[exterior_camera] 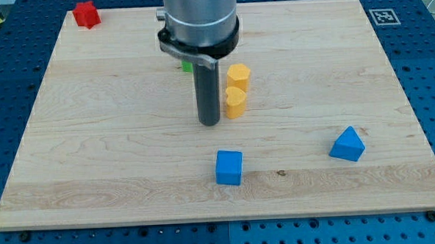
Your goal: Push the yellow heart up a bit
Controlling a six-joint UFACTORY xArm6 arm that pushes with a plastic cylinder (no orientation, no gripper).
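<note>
The yellow heart point(235, 103) lies near the middle of the wooden board point(94, 157). A yellow hexagon block point(238, 76) sits just above it, close to or touching it. My tip point(209, 123) is on the board just left of the yellow heart and slightly below its middle, very close to its left side. A green block point(187, 65) is mostly hidden behind the arm body.
A red block point(86, 14) sits at the board's top left corner. A blue cube point(229, 168) lies below my tip. A blue triangular block point(348, 144) lies at lower right. A marker tag point(383, 16) is at the top right corner.
</note>
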